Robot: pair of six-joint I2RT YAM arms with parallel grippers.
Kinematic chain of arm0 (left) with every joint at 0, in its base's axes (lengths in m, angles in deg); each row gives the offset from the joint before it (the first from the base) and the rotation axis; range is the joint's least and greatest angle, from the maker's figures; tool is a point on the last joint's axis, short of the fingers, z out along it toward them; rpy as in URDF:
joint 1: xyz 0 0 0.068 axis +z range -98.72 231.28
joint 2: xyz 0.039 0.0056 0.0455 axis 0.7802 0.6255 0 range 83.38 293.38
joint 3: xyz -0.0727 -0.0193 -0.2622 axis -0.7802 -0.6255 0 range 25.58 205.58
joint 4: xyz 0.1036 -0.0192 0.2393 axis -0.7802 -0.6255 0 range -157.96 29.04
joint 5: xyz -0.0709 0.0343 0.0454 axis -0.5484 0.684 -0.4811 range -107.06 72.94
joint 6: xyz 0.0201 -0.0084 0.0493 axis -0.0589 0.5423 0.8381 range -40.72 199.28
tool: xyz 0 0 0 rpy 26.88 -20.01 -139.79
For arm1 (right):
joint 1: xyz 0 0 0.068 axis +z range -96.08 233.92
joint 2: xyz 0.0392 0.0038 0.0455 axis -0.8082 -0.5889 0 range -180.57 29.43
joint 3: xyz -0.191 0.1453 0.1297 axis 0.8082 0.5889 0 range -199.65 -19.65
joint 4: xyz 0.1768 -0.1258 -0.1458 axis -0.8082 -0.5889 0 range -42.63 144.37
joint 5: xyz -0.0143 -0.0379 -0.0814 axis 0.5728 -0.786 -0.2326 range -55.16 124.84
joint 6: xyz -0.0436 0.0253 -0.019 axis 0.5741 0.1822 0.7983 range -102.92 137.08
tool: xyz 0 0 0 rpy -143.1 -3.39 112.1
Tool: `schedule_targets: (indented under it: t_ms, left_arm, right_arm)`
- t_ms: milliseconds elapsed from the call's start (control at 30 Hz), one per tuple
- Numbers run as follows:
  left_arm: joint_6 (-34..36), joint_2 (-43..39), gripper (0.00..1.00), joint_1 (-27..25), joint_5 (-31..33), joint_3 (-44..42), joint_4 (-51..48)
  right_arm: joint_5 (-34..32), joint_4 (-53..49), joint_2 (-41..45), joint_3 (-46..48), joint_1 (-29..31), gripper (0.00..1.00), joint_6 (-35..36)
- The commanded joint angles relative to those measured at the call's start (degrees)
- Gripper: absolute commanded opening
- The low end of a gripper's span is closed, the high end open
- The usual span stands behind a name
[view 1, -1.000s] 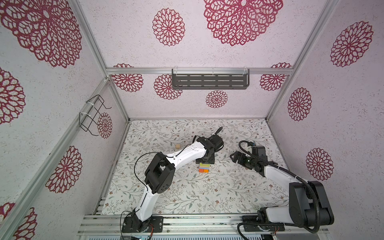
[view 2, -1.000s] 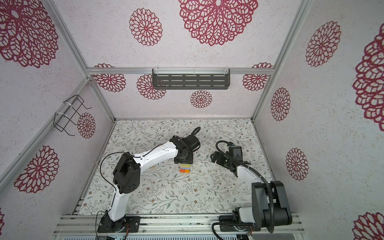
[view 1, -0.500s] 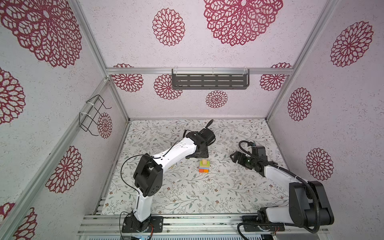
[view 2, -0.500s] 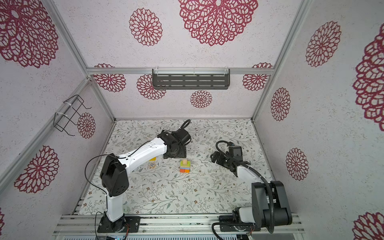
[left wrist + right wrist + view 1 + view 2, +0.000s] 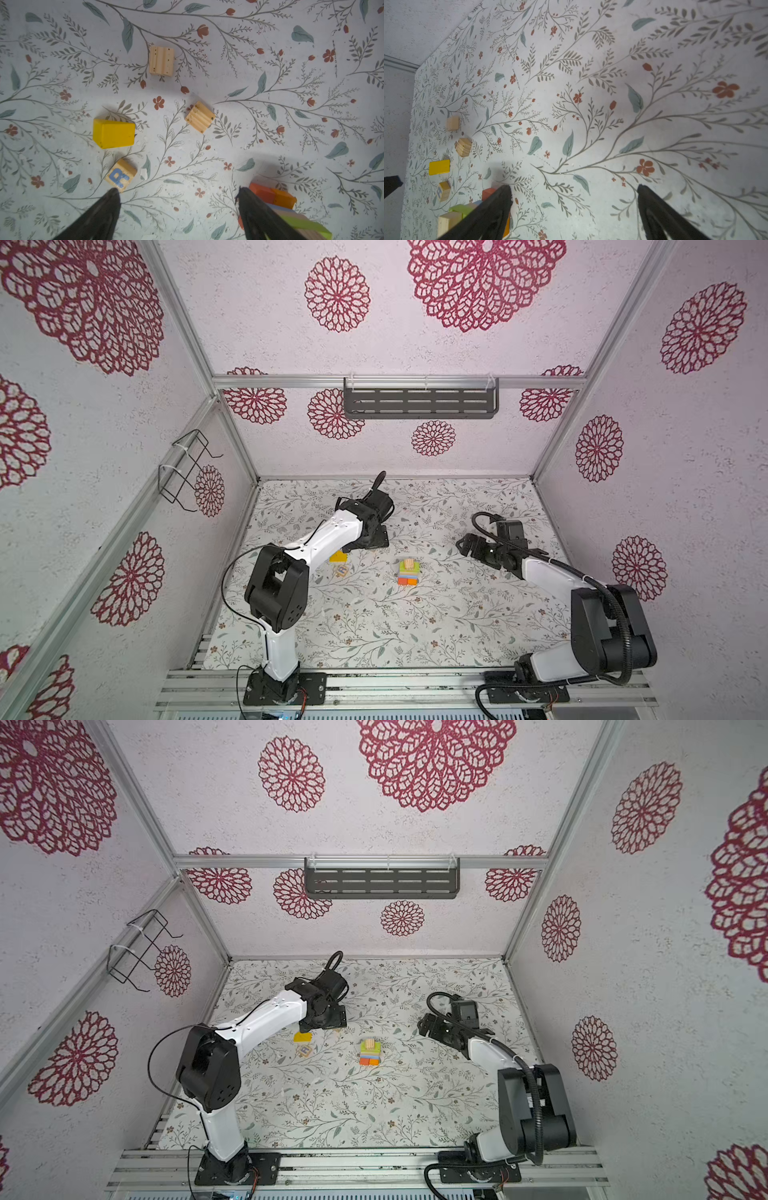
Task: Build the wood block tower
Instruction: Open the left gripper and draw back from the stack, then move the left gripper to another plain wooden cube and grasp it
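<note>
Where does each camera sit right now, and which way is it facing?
Both top views: high above the arms' base side, looking down on the table; left arm and right arm show whole.
Left wrist: looks straight down on loose blocks; open left gripper shows.
Right wrist: looks slantwise across the table; open right gripper shows.
Shared: all show the tower and yellow block.
</note>
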Motion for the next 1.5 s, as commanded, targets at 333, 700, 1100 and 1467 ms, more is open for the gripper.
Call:
schedule_targets:
  t_ms: [333,700,1100,1467]
  left_arm:
    - [8.3,7.5,0.76,3.5,-7.7,-1.0,11.7]
    - [10.3,12.0,0.64,4.2,-7.9,0.3,13.4]
    - [11.1,16.1,0.56,4.4,-5.8,3.5,12.2]
    - [11.0,16.8,0.38,4.5,-6.2,4.9,11.5]
  right_arm:
    - [0.7,-1.0,-4.7,-6.7,1.8,0.97,0.5]
    - [0.7,-0.3,-6.3,-6.5,2.0,0.97,0.8]
    - [0.9,0.2,-6.8,-6.5,2.0,0.97,1.0]
    - [0.9,0.2,-7.0,-6.5,2.0,0.97,1.1]
